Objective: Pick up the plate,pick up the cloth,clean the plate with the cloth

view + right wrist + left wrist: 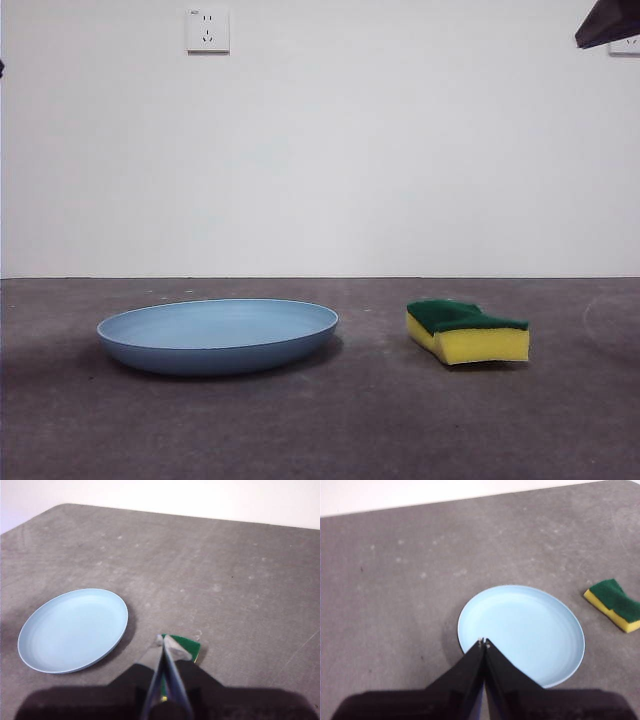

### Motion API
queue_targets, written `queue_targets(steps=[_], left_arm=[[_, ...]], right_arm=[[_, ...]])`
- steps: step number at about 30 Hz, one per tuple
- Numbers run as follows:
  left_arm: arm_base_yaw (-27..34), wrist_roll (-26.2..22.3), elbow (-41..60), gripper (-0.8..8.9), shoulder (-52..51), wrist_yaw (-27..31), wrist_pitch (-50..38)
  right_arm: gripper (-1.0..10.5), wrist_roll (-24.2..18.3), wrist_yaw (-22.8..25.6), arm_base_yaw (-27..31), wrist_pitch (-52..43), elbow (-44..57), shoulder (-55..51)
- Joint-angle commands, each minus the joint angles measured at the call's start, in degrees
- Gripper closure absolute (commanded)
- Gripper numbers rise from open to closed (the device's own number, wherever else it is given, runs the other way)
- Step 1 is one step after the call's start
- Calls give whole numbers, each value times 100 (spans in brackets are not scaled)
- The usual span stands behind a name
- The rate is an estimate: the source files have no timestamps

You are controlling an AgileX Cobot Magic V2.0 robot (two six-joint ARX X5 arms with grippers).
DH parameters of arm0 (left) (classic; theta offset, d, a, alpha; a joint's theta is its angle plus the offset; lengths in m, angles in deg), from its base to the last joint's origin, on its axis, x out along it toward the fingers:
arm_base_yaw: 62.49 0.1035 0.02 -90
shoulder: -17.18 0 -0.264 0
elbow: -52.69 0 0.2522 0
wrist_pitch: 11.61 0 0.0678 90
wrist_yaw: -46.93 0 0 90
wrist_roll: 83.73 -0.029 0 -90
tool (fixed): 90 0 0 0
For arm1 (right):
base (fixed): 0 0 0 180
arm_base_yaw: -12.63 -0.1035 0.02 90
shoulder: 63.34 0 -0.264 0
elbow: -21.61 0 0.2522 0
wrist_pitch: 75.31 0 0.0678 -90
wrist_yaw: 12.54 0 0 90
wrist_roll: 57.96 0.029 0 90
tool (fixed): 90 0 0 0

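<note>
Where wall [320, 150] meets grey table [320, 430]

Plate [218, 335] is showing up plain light blue, sponge [467, 332] is sporting a yellow body with dark green top, on a mottled grey table [320, 430], white wall [320, 150] behind.

Low front view; wrists overhead, plate [218, 335] shared.

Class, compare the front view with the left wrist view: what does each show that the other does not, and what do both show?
Only the front view shows the wall socket and a dark arm tip at the top corner. Only the left wrist view shows the left end effector, its jaws shut, above the plate's near rim. Both show the light-blue plate and the yellow-and-green sponge lying apart on the grey table.
</note>
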Motion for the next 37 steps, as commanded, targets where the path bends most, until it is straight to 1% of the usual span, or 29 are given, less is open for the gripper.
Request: queue_targets(steps=[1, 14, 15, 16, 17, 21, 23, 28, 31, 37], left_arm=[[-15, 120, 11, 816, 59, 17, 103], [-20, 120, 11, 816, 144, 15, 127], [-22, 59, 11, 816, 114, 15, 133], [-7, -190, 11, 816, 37, 94, 122], [24, -243, 13, 816, -31, 164, 94], [227, -251, 149, 816, -339, 151, -98], [382, -249, 413, 816, -566, 153, -433], [863, -240, 1497, 816, -1344, 127, -1453], [1113, -225, 2107, 816, -1794, 129, -1823], [1478, -201, 2975, 816, -2533, 129, -1888]], right_arm=[[945, -4, -7, -7, -39, 39, -9], [945, -4, -4, -7, -39, 39, -9], [945, -4, -4, -7, -39, 39, -9], [945, -4, -4, -7, -39, 39, -9], [945, -4, -4, -7, -39, 39, -9], [945, -4, -4, -7, -39, 39, -9], [945, -4, -4, -7, -39, 39, -9], [945, -4, -4, -7, -39, 39, -9], [945, -4, -4, -7, -39, 39, -9], [945, -4, -4, -7, -39, 39, -9]])
